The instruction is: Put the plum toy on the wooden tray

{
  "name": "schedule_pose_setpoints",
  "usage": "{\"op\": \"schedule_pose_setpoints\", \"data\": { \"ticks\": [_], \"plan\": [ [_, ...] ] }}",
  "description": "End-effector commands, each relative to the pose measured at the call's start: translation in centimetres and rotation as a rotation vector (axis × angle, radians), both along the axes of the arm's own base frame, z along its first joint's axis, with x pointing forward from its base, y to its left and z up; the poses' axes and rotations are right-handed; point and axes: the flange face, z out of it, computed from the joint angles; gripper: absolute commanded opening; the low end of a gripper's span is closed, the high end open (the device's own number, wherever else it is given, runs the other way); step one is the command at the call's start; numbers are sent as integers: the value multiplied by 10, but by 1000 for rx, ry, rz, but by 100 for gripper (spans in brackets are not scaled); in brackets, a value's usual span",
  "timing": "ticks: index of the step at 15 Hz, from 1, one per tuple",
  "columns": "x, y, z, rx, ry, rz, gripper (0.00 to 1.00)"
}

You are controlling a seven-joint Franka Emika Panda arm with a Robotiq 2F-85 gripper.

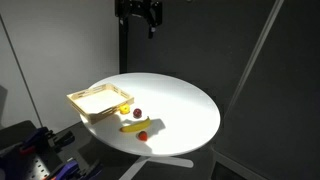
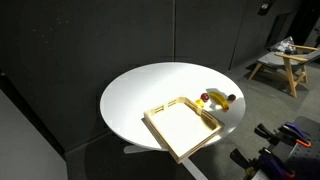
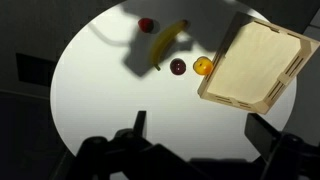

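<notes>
The plum toy (image 3: 178, 67) is a small dark red-purple ball on the white round table, between the banana and a yellow-orange fruit. It also shows in an exterior view (image 1: 137, 113). The wooden tray (image 3: 255, 62) of pale wood stands empty near the table's edge, close to the plum, and shows in both exterior views (image 1: 95, 100) (image 2: 180, 126). My gripper (image 3: 200, 130) is open and empty. It hangs high above the table (image 1: 140, 12), far from the plum and the tray.
A yellow banana (image 3: 168, 40) lies beside the plum. A brighter red fruit (image 3: 146, 25) sits past the banana. A yellow-orange fruit (image 3: 203, 66) lies against the tray's side. The table (image 3: 100, 90) is round with a dark floor around it.
</notes>
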Motion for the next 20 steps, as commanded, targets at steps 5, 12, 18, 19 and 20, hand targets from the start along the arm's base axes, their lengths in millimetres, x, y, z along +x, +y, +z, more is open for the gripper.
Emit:
{"op": "schedule_pose_setpoints", "data": {
  "ticks": [5, 12, 18, 19, 20],
  "plan": [
    [-1, 0, 4, 0, -6, 0, 100],
    [10, -1, 2, -20, 1, -22, 100],
    [41, 11, -9, -68, 10, -37, 100],
    [47, 15, -12, -72, 16, -37, 100],
    [54, 19, -15, -79, 21, -39, 100]
  ]
}}
